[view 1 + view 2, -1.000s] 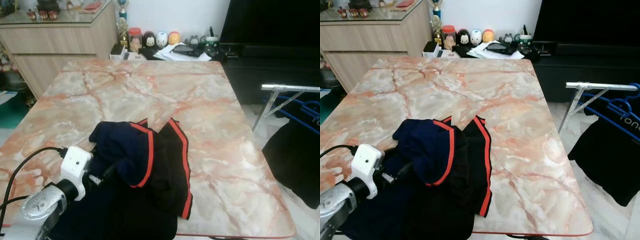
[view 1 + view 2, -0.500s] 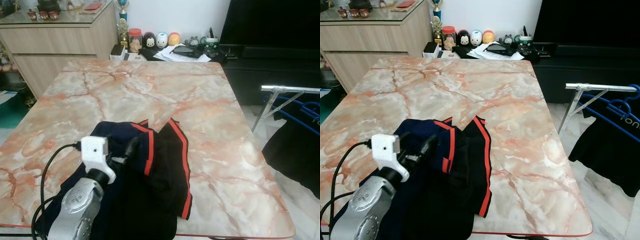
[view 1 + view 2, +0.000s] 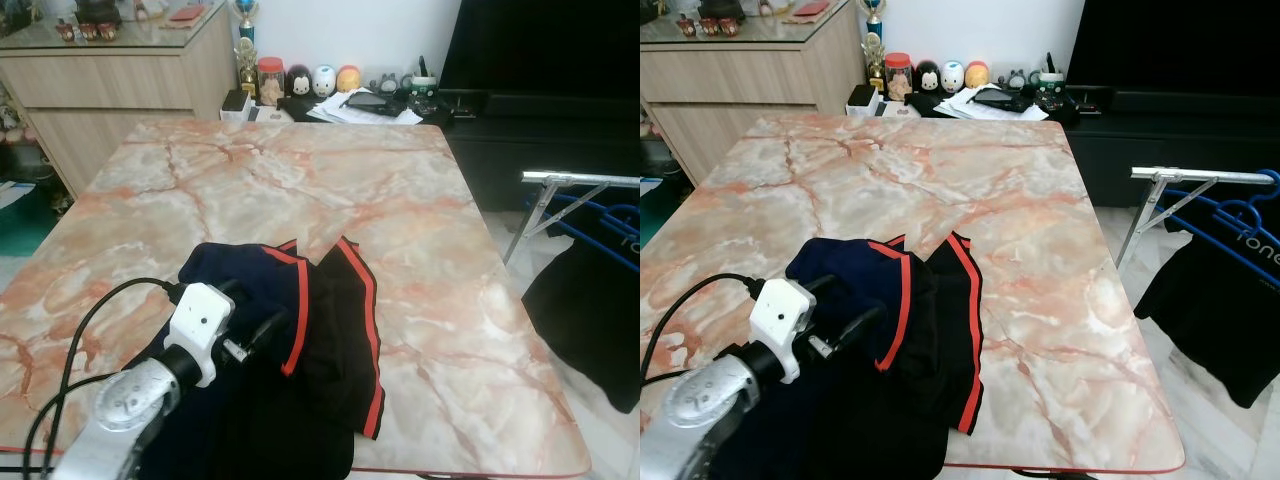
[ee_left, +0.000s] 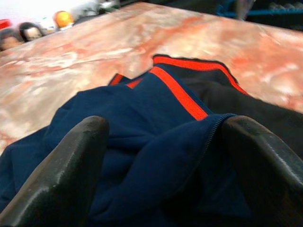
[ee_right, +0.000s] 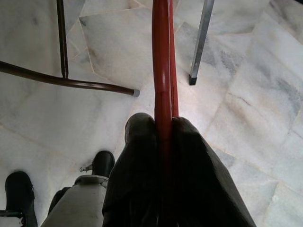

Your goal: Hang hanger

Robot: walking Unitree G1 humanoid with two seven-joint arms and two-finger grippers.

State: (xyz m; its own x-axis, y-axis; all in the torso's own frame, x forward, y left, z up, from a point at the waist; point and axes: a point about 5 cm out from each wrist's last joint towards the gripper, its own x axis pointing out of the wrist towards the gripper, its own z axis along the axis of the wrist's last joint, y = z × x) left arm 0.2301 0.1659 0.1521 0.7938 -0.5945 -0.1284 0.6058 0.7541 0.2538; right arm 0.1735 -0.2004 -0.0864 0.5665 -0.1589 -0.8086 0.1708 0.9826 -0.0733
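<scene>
the left gripper [image 4: 156, 165] sits low over the navy jacket [image 3: 290, 350] with red trim, heaped at the near edge of the marble surface [image 3: 300, 180]; its fingers [image 4: 61, 175] are spread apart with a fold of cloth between them. the right gripper [image 5: 163, 142] hangs over the tiled floor [image 5: 246, 85], fingers pinched together on a red hanger [image 5: 161, 56]. a rack [image 3: 580, 180] stands to the right.

jacket [image 3: 300, 340] on table [image 3: 420, 200] front-left | drying rack [image 3: 580, 180] right of table
</scene>
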